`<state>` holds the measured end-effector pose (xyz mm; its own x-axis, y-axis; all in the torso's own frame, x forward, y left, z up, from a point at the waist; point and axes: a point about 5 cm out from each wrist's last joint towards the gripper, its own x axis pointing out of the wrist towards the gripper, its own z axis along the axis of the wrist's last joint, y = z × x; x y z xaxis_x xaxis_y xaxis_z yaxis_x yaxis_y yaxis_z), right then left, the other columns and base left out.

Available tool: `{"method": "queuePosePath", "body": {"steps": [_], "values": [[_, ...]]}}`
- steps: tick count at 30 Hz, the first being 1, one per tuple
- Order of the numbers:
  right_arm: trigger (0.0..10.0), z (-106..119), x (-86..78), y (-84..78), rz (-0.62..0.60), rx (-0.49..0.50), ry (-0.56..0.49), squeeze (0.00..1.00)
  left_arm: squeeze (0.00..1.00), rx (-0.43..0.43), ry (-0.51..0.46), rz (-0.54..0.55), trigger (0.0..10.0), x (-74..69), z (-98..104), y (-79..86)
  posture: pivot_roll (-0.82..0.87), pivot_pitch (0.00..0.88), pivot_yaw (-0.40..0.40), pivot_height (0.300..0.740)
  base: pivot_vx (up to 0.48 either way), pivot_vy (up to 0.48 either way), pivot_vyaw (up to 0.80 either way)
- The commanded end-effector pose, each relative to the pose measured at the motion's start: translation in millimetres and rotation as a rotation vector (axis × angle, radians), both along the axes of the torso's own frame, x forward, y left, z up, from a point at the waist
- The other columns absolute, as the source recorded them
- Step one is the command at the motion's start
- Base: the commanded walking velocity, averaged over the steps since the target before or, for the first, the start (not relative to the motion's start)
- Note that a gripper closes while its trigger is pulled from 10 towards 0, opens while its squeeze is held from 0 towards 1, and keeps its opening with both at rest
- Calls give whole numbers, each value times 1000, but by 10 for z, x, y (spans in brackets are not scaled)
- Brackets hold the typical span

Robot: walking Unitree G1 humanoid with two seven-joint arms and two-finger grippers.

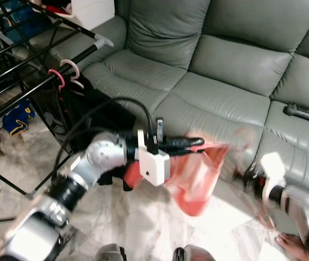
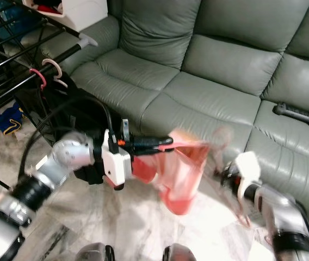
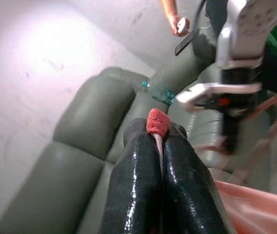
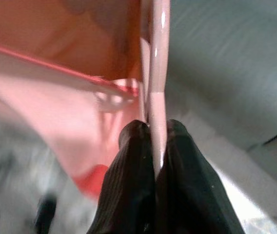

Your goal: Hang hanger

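1. Looking down from the left eye view, the left gripper has its two black fingers pinched tight on the top edge of a pink-red cloth that droops in front of the grey sofa. I think it holds the cloth up high so the hanger can go into it. The drying rack stands well off to the left, with small pink hooks already on its bar.

2. The right eye view shows the right gripper near the cloth's other side, but it is smeared with blur (the arm looks like it is moving).

3. The left wrist view shows something the eye views miss: a rolled red hem poking out between the squeezed fingers.

4. The right wrist view clears up the blur. Its fingers are closed on a thin pink hanger, which is beside the cloth. It probably grips the hanger to put it into the cloth.
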<state>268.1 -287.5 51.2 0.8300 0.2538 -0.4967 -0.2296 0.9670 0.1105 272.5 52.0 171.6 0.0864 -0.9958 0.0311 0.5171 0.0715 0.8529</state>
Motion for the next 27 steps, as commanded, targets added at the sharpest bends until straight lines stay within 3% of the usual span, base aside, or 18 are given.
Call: {"method": "queuePosePath", "body": {"steps": [1,2,4,6,9,12,13,15,17,18,19,20,22,23,24,25,26,27], "values": [[10000,132,123,-121,-180,39,-77,0,0,-5,18,30,10000,12,-10,33,-61,74,17,740,0,0,0],[10000,247,235,-162,-304,75,-137,0,0,-5,45,73,10000,37,-64,69,-61,74,19,740,0,0,0],[10000,668,563,-119,-512,305,-321,0,0,7,135,170,10000,49,-215,154,-59,70,18,740,0,0,0],[10000,1028,842,157,-453,390,-414,0,0,63,226,219,10000,2,-433,205,-59,66,19,740,0,0,0],[10000,1507,1189,663,-294,402,-508,0,0,70,309,263,10000,-42,-582,182,-72,57,13,740,0,0,0],[10000,1686,1296,899,-331,454,-549,0,0,66,328,268,10000,-91,-612,140,-73,52,5,740,0,0,0],[10000,1480,1276,1073,-373,429,-454,0,0,62,345,271,10000,-130,-626,123,-66,47,-1,740,0,0,0],[10000,789,1042,1305,-414,410,-157,0,0,52,347,281,10000,-143,-584,106,-53,50,-9,740,0,0,0],[10000,480,881,1355,-400,421,-4,0,0,47,349,290,10000,-133,-558,118,-52,51,-10,740,0,0,0],[10000,283,709,1258,-452,428,47,0,0,49,350,299,10000,-127,-548,143,-62,50,-6,740,0,0,0],[10000,243,670,1207,-477,425,60,0,0,51,349,299,10000,-125,-549,147,-68,49,-4,740,0,0,0],[10000,151,575,1004,-595,418,73,0,0,55,346,298,10000,-112,-545,144,-79,48,2,740,0,0,0],[10000,220,547,560,-857,287,-47,0,0,58,340,292,10000,-94,-521,100,-85,45,9,740,0,0,0],[10000,356,594,423,-891,200,-137,0,0,58,339,289,10000,-97,-516,85,-85,45,9,740,0,0,0],[10000,460,627,370,-881,136,-203,0,0,58,340,288,10000,-100,-513,77,-85,45,9,740,0,0,0],[10000,738,857,747,-581,183,-313,0,0,67,342,281,10000,-105,-520,63,-84,38,10,740,0,0,0],[10000,774,895,1006,-405,208,-291,0,0,72,344,281,10000,-107,-521,63,-82,35,6,740,0,0,0],[10000,644,843,1232,-261,238,-175,0,0,82,347,283,10000,-106,-527,67,-79,35,1,740,0,0,0]]}}
